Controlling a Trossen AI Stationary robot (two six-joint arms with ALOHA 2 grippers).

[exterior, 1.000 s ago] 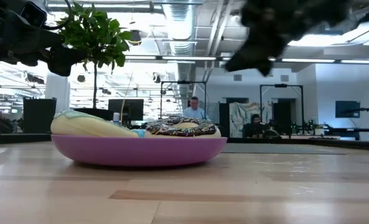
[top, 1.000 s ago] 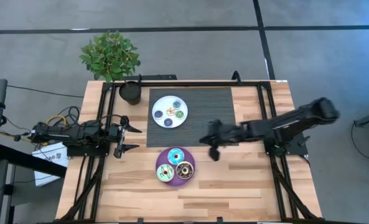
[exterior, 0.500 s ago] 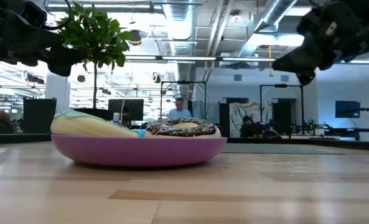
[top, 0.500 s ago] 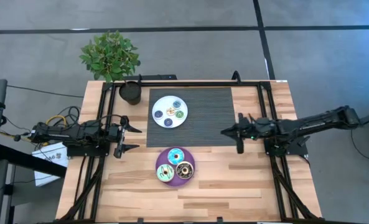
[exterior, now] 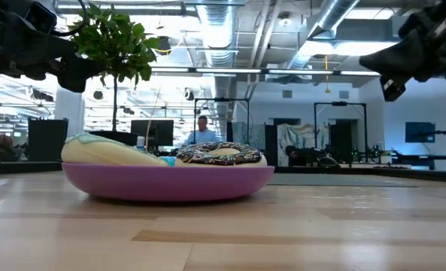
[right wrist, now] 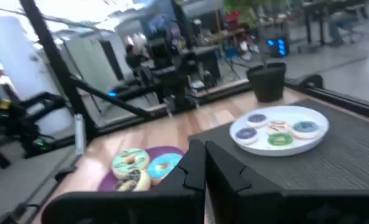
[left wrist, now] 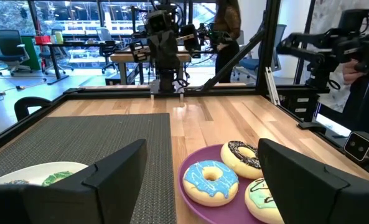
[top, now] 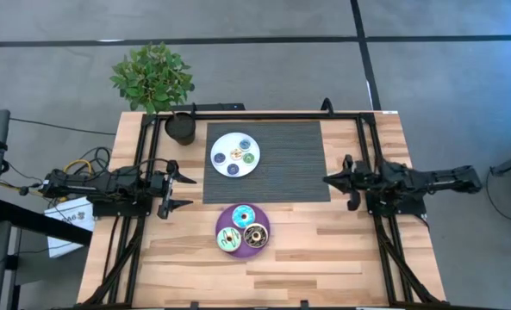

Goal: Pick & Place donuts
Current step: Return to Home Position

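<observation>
Three larger donuts lie on a purple plate (top: 234, 227) near the table's middle: blue-iced (top: 244, 215), green-iced (top: 228, 240) and brown (top: 256, 236). The left wrist view shows them too, blue-iced (left wrist: 210, 180), brown (left wrist: 245, 155) and green-iced (left wrist: 265, 196). Several mini donuts (top: 236, 155) rest on a white plate (top: 221, 146) on the dark mat (top: 281, 164). My left gripper (top: 191, 191) waits open at the table's left side, level, pointing at the plates. My right gripper (top: 327, 180) is shut and holds nothing, level at the right side, its fingers (right wrist: 203, 171) toward both plates.
A potted plant (top: 154, 77) in a dark pot (top: 183, 127) stands at the far left corner. Black frame rails (top: 358, 146) run along the table's sides and far edge. People (exterior: 201, 129) show in the room beyond the table.
My right gripper has drawn back from over the mat beside the purple plate toward the table's right edge, rising a little and levelling out, its arm folding in. It has stayed shut. The donuts and plates have not moved.
</observation>
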